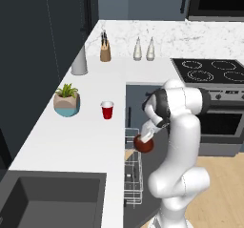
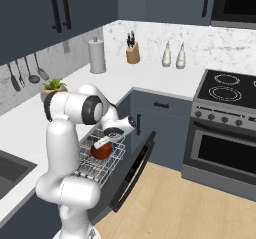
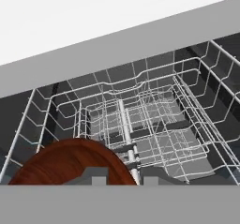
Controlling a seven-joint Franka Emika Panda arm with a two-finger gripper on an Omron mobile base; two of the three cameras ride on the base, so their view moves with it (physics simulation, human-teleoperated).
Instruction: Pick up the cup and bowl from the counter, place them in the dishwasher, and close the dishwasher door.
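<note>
Shallow dark reddish-brown bowl (image 2: 100, 151) hangs pinched in the two-finger gripper (image 2: 103, 144), just above the white wire dishwasher rack (image 2: 111, 163).

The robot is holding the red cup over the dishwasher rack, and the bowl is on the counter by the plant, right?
Swapped. The end effector holds the bowl over the dishwasher rack; the red cup sits on the counter, as the left base view shows.
</note>
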